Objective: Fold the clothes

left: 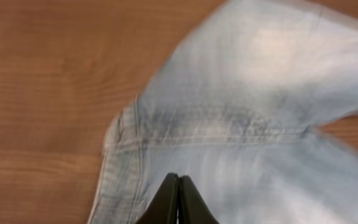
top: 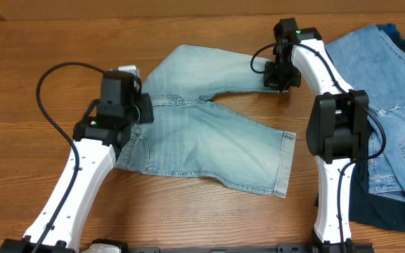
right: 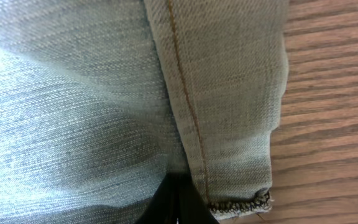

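Overhead: brown wood table (top: pixel 48 42). 1 pale shorts (top: pixel 209 140) spread mid-table, 1 ripped jeans (top: pixel 392 84) lying on 1 navy cloth (top: pixel 375 209) at the right edge.

Left wrist: my left claw (left: pixel 178 190) is raised fully closed over the shorts, below the waistband seam.

Right wrist: my right claw (right: pixel 176 202) is closed at the stitched leg hem (right: pixel 229 93). Whether it pinches cloth, I cannot tell.

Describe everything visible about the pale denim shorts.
The pale faded denim shorts lie spread flat on the wooden table, with the waistband by the left arm and two legs with stitched hems splaying away from it. The left claw is shut near the waistband, the right claw shut at the upper leg's hem; whether either pinches cloth is unclear.
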